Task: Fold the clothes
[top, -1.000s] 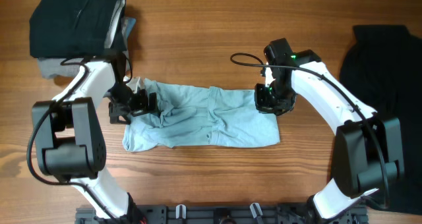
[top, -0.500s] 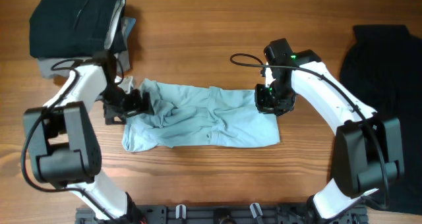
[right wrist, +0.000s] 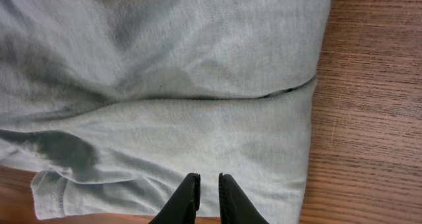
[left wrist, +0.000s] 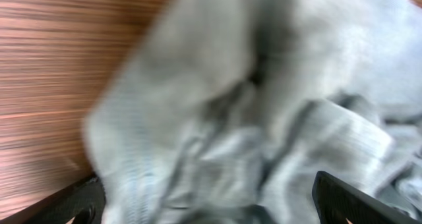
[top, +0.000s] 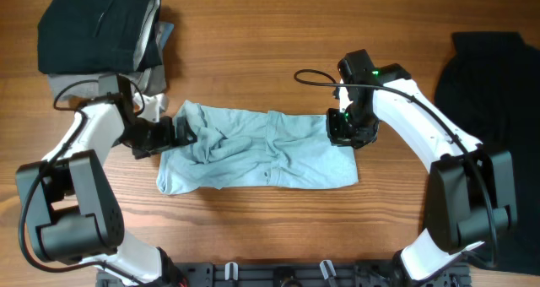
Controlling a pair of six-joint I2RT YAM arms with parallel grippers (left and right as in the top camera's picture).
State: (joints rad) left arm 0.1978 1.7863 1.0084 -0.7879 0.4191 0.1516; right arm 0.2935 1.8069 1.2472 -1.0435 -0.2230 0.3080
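Note:
The pale light-blue T-shirt [top: 261, 148] lies crumpled and stretched sideways across the middle of the table. My left gripper [top: 173, 133] is at its bunched left end. In the left wrist view its gripper [left wrist: 211, 204] is open, with its fingers [left wrist: 343, 201] wide apart and blurred folds of the shirt [left wrist: 264, 85] between them. My right gripper [top: 348, 131] sits on the shirt's upper right corner. In the right wrist view its gripper [right wrist: 209, 184] shows jaws almost together, only a thin gap, over flat fabric [right wrist: 198, 85] near the hem.
A folded black stack [top: 97, 29] on a grey piece [top: 63, 86] lies at the back left, close to my left arm. A large black garment [top: 494, 84] covers the right edge. Bare wood shows in front of the shirt.
My left arm has swung outward to the left and its gripper has shifted slightly toward the back at the shirt's left end. The right arm has not moved.

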